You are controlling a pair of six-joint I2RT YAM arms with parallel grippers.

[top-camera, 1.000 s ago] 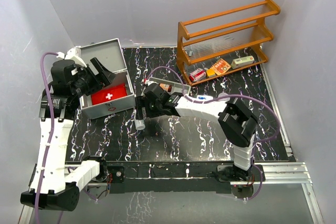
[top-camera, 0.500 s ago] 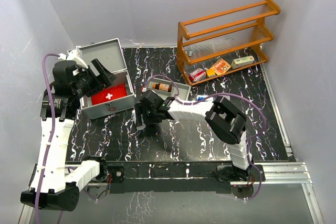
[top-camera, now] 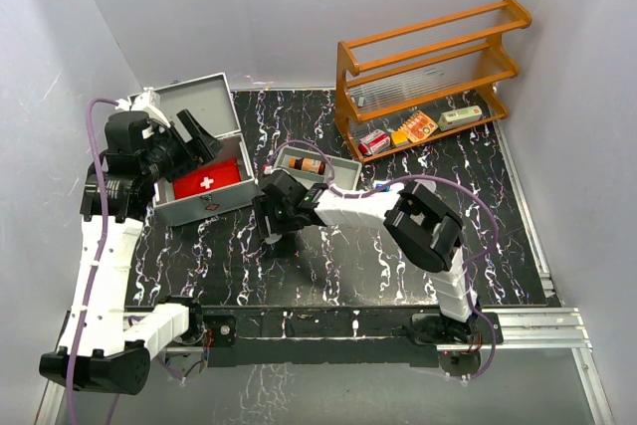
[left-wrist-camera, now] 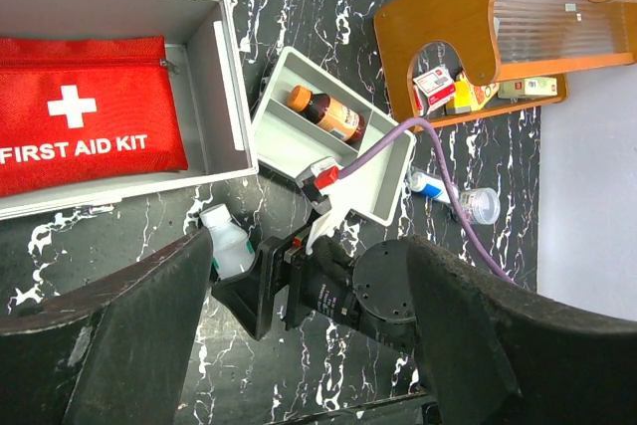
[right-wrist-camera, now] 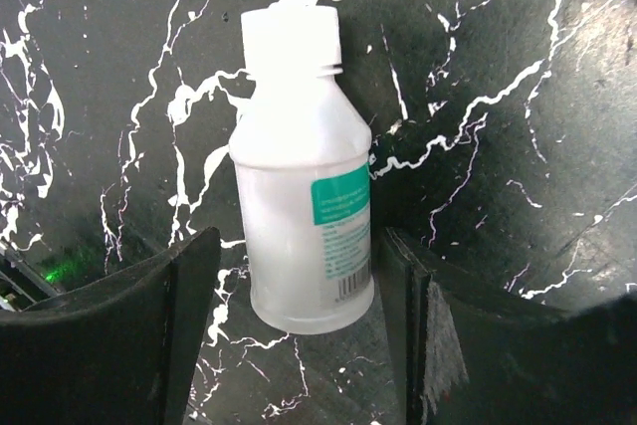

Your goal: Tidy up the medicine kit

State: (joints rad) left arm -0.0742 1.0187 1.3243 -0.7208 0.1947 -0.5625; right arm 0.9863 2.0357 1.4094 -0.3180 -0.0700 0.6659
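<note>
At the left rear of the table (top-camera: 478,246), the medicine kit (top-camera: 204,106) stands open with a red pouch (left-wrist-camera: 90,111) inside. My left hand (top-camera: 194,138) hangs near it, spread wide and empty. My right hand (right-wrist-camera: 299,266) straddles a white bottle (right-wrist-camera: 299,176), narrow gaps either side.

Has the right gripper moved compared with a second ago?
Yes. In the top view the right gripper has lowered toward the table, uncovering more of the brown bottle. It now straddles the white bottle.
</note>
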